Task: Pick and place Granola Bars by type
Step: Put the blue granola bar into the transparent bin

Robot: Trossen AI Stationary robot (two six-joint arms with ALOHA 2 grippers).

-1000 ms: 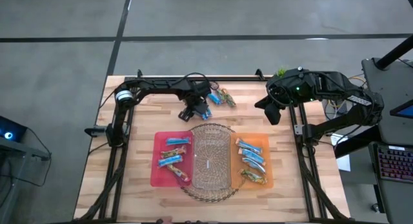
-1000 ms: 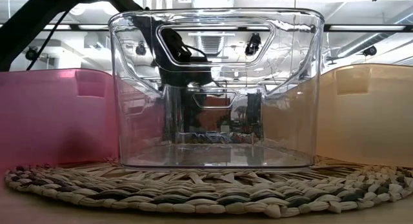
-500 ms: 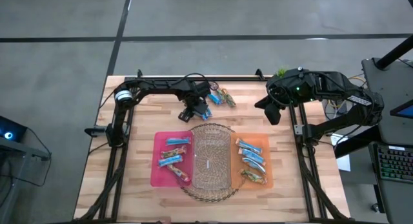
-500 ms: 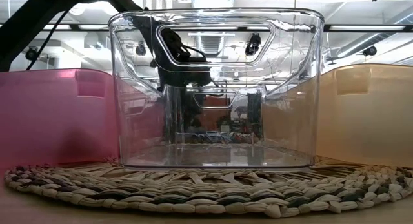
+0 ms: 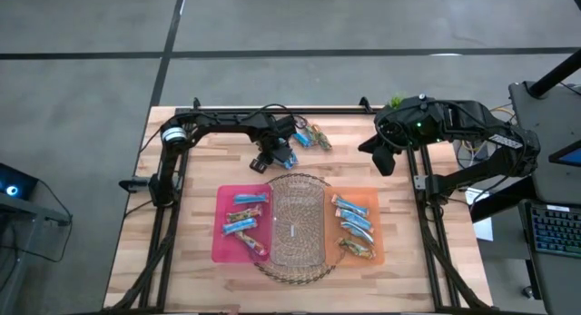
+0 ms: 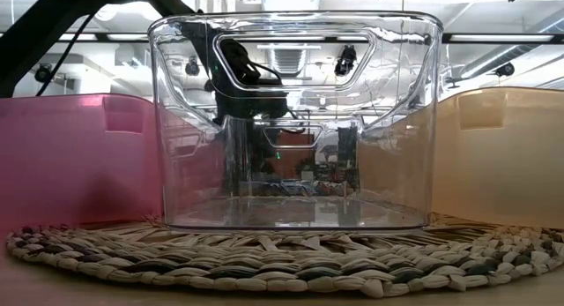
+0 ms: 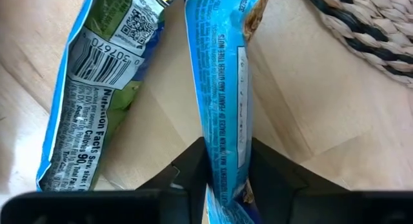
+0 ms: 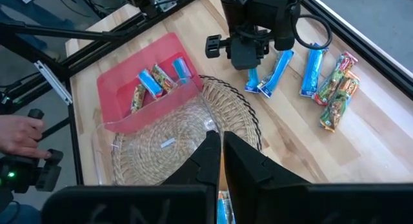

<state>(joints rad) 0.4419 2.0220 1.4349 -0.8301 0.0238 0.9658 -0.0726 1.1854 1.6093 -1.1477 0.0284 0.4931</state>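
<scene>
While clamped (left gripper (image 7: 227, 166)), blue bar (image 7: 222, 108).

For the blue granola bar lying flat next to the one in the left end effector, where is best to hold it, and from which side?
Probably across its narrow width near the middle, coming straight down. This blue granola bar lies flat on the wooden table, long and thin, close beside the bar that the left end effector pinches, so the fingers should straddle its long edges.
</scene>
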